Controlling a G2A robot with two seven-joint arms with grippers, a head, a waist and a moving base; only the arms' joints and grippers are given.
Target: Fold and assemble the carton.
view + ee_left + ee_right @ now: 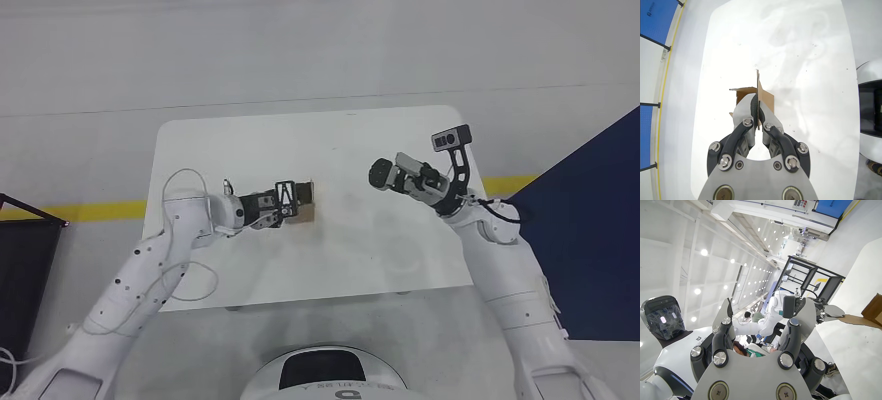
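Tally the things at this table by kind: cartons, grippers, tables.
carton: 1
grippers: 2 (left gripper, right gripper)
table: 1
Total: 4

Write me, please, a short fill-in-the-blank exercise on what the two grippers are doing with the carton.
1. The left gripper is ____ (open or shut) on a flap of the carton.
2. The right gripper is open and holds ____.
3. The table is ____ in colour.

Missing words: shut; nothing; white.
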